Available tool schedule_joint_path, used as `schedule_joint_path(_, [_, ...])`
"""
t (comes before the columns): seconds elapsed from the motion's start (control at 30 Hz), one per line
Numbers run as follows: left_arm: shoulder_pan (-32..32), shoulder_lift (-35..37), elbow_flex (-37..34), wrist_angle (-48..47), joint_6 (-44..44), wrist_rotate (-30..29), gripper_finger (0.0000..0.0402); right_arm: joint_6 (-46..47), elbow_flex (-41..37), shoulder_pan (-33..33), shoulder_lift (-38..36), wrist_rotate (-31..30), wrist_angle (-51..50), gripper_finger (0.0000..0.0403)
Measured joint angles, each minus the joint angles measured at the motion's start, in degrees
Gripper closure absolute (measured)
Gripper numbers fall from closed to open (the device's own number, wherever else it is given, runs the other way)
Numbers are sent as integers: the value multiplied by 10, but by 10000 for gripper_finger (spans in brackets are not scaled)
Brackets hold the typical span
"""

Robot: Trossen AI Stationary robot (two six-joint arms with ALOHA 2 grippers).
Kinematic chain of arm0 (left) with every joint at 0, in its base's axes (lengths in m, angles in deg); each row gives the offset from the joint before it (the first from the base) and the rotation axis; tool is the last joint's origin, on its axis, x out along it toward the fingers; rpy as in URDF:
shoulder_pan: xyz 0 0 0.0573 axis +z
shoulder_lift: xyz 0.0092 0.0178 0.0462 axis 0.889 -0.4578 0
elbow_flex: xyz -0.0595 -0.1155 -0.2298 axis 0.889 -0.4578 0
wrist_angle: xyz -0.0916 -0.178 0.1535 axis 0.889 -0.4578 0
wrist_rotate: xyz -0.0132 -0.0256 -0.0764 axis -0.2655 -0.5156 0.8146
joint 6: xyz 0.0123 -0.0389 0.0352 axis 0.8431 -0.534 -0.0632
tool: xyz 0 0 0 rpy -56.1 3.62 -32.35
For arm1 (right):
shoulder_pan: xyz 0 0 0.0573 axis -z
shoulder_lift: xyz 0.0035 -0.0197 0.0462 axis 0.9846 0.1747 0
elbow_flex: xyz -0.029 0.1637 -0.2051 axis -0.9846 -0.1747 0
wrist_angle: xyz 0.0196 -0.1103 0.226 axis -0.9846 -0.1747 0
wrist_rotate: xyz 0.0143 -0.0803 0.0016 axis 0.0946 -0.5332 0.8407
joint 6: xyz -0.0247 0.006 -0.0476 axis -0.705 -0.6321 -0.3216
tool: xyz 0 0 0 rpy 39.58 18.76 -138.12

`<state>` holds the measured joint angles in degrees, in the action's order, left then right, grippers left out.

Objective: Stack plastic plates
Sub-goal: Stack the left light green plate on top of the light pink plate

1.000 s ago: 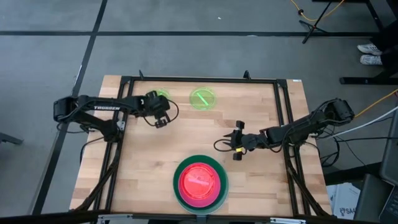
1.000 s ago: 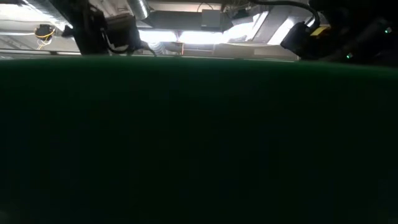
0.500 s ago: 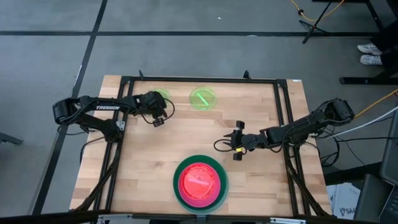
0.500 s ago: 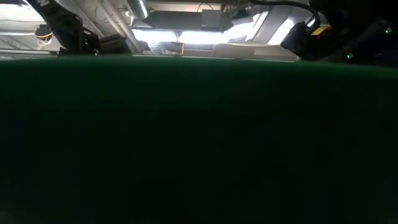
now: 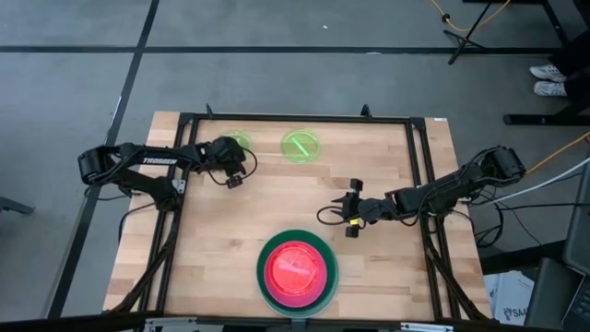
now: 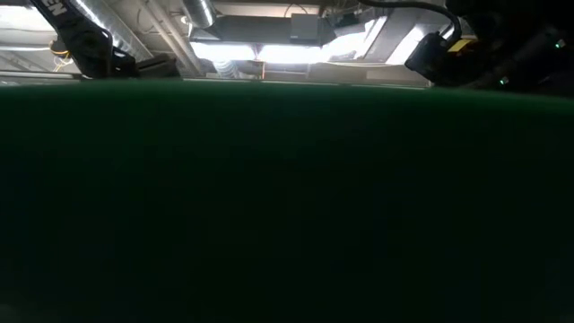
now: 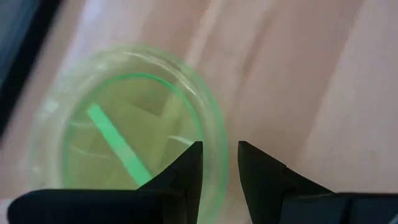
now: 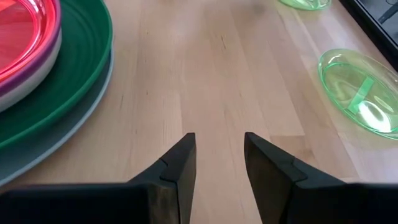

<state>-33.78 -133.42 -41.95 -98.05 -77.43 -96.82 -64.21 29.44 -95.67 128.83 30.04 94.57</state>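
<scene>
Two small translucent lime-green plates lie flat near the table's far edge, one at left (image 5: pixel 238 141) and one nearer the middle (image 5: pixel 300 146). A stack (image 5: pixel 297 270) sits at the near edge, with a pink-red plate (image 8: pixel 18 31) on top, then magenta, a large dark-green plate (image 8: pixel 74 68) and a light-blue one at the bottom. My left gripper (image 5: pixel 233 172) is open and low over the left lime plate (image 7: pixel 124 124). Its fingers stand either side of the plate's near-right rim. My right gripper (image 5: pixel 350 214) waits open, right of centre. My left gripper comes from above, pointing down, with one finger (image 7: pixel 186 168) over the inside of the lime plate and the other (image 7: pixel 258 177) outside its rim (image 7: pixel 219 152). I cannot tell whether either finger touches the plate, which lies flat on the table.
A black metal frame (image 5: pixel 295 118) runs around the table's edges. The dark-green plate's rim (image 6: pixel 287 197) fills almost the whole low view. Bare wood (image 5: pixel 277 198) lies between the stack and the lime plates. A person's shoes (image 5: pixel 550 78) show on the floor, far right.
My left gripper has moved down and a little toward the table's far-left, nearing the left lime-green plate. In the low view it has sunk behind the dark-green rim. The plates and my right arm have kept still.
</scene>
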Motion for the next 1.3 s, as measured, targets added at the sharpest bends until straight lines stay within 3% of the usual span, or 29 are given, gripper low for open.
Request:
schedule_joint_path(0.27, [-1, -22, 0, 17, 5, 21, 308, -2, 0, 0, 0, 0, 0, 276])
schedule_joint_path(0.53, [-3, -67, 1, 44, 16, -40, 308, -17, 0, 0, 0, -20, 0, 276])
schedule_joint_path(0.7, [-3, -69, 1, 48, 12, -49, 311, -17, 0, 0, 0, -20, 0, 276])
schedule_joint_path(1.0, [-13, -70, 0, 48, -21, -66, 395, 3, 0, 0, 0, -54, -2, 276])
schedule_joint_path(1.3, [-98, -68, 0, 67, -23, -95, 399, 5, 0, 0, 0, -70, -4, 276])
